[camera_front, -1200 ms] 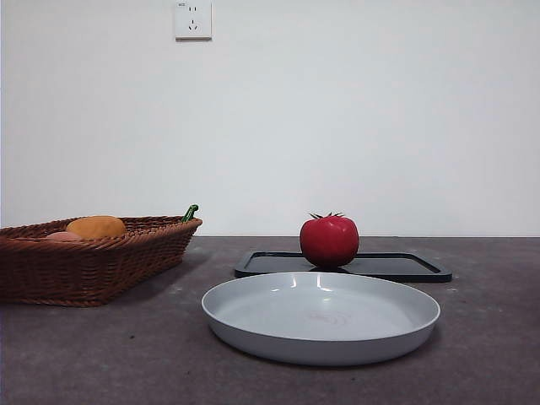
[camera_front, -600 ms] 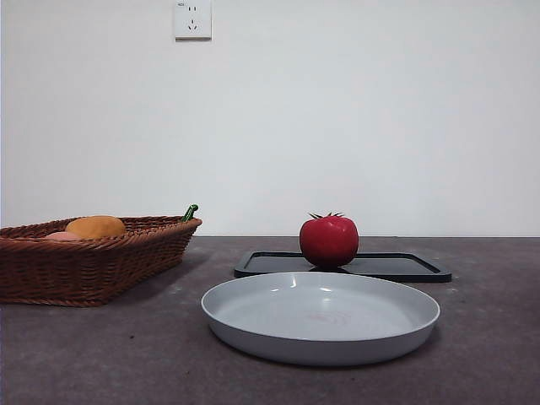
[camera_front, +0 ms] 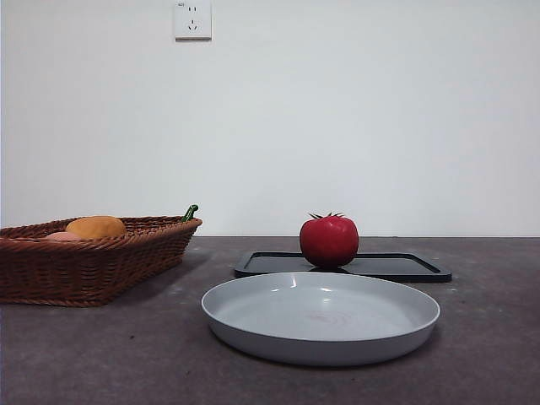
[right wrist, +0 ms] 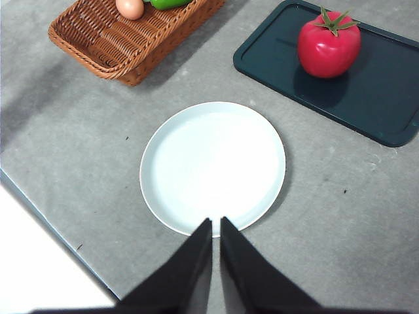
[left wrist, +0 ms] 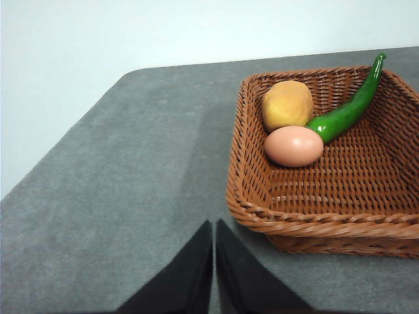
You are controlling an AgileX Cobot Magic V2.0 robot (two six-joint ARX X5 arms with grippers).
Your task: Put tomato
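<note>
The glossy red tomato [camera_front: 329,240] with a dark-green calyx stands on a dark tray [camera_front: 396,267] behind an empty pale grey plate [camera_front: 321,316]. The right wrist view shows the tomato [right wrist: 328,44] on the tray [right wrist: 366,91] and the plate [right wrist: 213,167] in front of my right gripper [right wrist: 216,226], which is shut, empty and raised above the plate's near rim. My left gripper [left wrist: 214,229] is shut and empty, above bare table beside the wicker basket [left wrist: 366,216]. Neither gripper shows in the front view.
The wicker basket [camera_front: 93,261] at the left holds an orange-yellow fruit [left wrist: 287,104], an egg [left wrist: 294,145] and a green chilli [left wrist: 347,111]. A wall socket [camera_front: 192,18] is on the white wall. The table edge [right wrist: 59,226] runs near the right gripper.
</note>
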